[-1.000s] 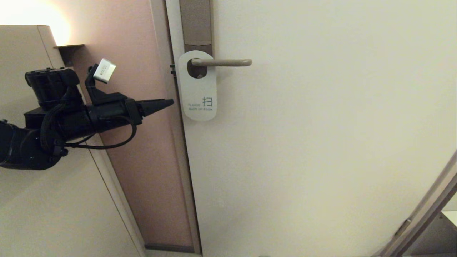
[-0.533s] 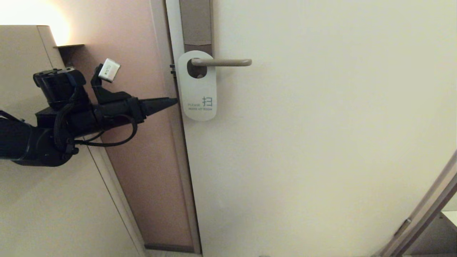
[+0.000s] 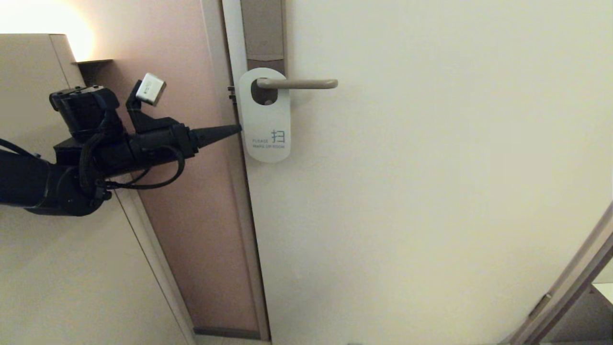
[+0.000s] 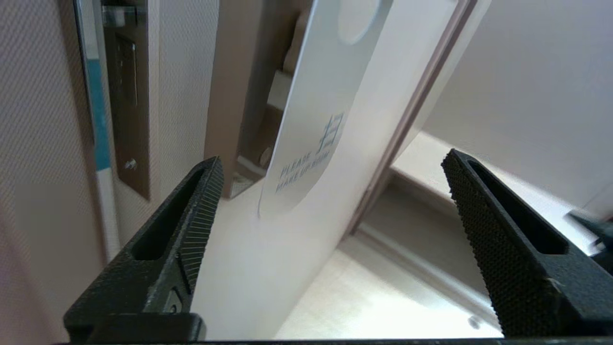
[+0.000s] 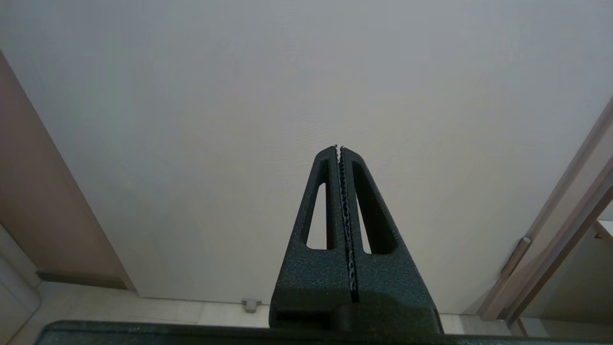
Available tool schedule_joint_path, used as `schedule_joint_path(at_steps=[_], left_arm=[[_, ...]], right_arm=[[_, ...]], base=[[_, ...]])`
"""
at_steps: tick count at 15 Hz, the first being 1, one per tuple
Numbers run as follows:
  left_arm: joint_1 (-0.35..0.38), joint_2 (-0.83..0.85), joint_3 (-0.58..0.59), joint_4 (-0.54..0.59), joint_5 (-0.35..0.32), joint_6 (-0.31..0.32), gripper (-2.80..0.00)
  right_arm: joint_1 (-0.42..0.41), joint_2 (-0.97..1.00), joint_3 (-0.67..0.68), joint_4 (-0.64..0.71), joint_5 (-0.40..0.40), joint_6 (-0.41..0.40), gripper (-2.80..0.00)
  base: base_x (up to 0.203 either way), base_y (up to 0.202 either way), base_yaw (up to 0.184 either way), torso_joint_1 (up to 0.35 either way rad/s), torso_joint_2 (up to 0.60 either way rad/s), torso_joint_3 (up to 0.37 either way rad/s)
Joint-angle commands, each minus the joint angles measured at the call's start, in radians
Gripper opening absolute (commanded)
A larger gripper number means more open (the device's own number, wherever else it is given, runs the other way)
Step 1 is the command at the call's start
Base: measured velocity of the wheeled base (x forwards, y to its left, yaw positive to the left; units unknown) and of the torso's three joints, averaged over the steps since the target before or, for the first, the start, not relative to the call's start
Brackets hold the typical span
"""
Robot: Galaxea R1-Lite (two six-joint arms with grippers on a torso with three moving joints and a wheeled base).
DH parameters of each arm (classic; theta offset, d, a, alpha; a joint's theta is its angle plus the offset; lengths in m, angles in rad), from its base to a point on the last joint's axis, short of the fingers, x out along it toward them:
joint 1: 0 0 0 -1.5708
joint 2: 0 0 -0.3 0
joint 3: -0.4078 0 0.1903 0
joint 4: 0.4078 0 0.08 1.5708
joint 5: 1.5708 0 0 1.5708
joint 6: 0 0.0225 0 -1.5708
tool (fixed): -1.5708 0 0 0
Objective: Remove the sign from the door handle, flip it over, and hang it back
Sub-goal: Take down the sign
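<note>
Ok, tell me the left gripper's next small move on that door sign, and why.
Probably ease the left gripper forward until its open fingers straddle the sign's left edge, then close. The sign hangs on the door handle, white "make up room" face out, and the fingertips are just short of its edge, touching nothing. The right gripper is parked, shut.

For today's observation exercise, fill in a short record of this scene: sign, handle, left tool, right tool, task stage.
sign: white "PLEASE MAKE UP ROOM" face outward, hanging by its hole on the handle
door handle: horizontal lever on a tall lock plate
left tool: open, tips near the sign's left edge, not gripping
right tool: shut, empty, facing the bare door
task stage: sign not yet removed
</note>
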Motion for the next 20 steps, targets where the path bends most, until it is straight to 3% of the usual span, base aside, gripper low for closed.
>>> schedule_joint_path(at_steps=[1, 10, 20], left_arm=[[-0.011, 0.002, -0.021, -0.005, -0.006, -0.028, 0.0], [-0.085, -0.001, -0.02, -0.005, -0.006, -0.043, 0.0], [-0.102, 0.003, -0.027, -0.007, -0.004, -0.042, 0.0]], right_arm=[[0.0, 0.001, 0.0, 0.0, 0.0, 0.0, -2.8], [0.0, 0.001, 0.0, 0.0, 0.0, 0.0, -2.8], [0.0, 0.001, 0.0, 0.0, 0.0, 0.0, -2.8]], base=[[0.0, 0.0, 0.0, 0.0, 0.0, 0.0], [0.0, 0.0, 0.0, 0.0, 0.0, 0.0], [0.0, 0.0, 0.0, 0.0, 0.0, 0.0]])
